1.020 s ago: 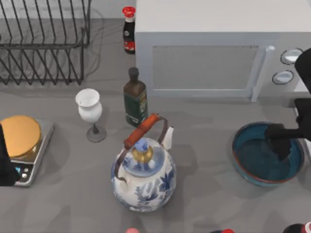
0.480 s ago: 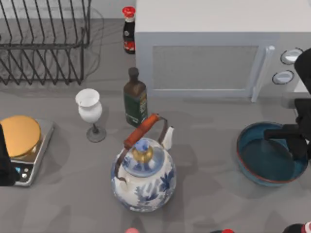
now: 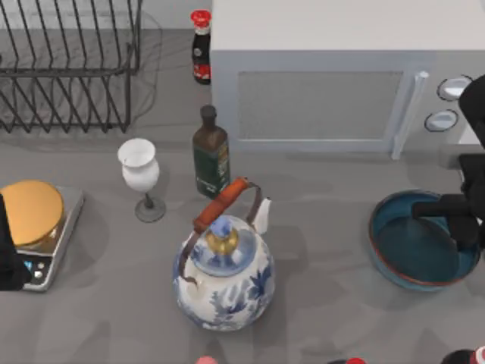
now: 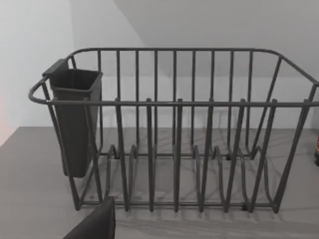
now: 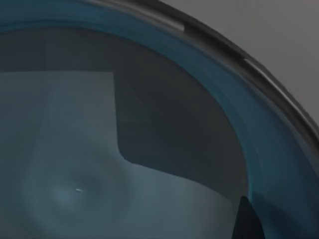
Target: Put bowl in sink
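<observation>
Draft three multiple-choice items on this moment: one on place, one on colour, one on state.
1. Where does the bowl sit?
A. by the table's right edge, in front of the microwave
B. inside the dish rack
C. on the scale

2. What colour is the soy bottle's cap?
A. green
B. red
C. white

3. Where is the right claw?
A. over the teapot
B. beside the goblet
C. over the bowl's right part

A: the top view shows it there. B: red cap. C: it overlaps the bowl.
</observation>
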Controlling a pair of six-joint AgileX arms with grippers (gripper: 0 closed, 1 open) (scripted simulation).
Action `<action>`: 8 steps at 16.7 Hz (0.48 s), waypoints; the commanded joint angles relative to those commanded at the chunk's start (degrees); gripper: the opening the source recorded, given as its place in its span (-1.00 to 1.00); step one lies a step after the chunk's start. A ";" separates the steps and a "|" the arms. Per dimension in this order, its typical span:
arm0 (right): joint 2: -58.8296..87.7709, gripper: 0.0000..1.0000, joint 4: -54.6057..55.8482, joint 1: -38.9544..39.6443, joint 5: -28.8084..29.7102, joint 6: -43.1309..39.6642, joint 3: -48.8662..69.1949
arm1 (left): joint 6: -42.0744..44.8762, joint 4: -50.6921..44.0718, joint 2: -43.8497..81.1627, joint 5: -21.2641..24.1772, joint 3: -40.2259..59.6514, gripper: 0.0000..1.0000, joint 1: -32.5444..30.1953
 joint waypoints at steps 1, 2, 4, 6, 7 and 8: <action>-0.02 -1.00 -0.14 0.02 0.00 -0.02 0.13 | 0.00 0.00 0.00 0.00 0.00 1.00 0.00; -0.12 -1.00 -0.89 0.07 0.00 -0.08 0.83 | 0.00 0.00 0.00 0.00 0.00 1.00 0.00; -0.72 -1.00 -4.22 0.11 0.02 -0.22 3.66 | 0.00 0.00 0.00 0.00 0.00 1.00 0.00; -1.72 -1.00 -9.98 0.02 0.04 -0.29 7.69 | 0.00 0.00 0.00 0.00 0.00 1.00 0.00; -2.36 -1.00 -13.66 -0.05 0.05 -0.31 10.08 | 0.00 0.00 0.00 0.00 0.00 1.00 0.00; -3.05 -1.00 -17.56 -0.12 0.05 -0.33 12.66 | 0.00 0.00 0.00 0.00 0.00 1.00 0.00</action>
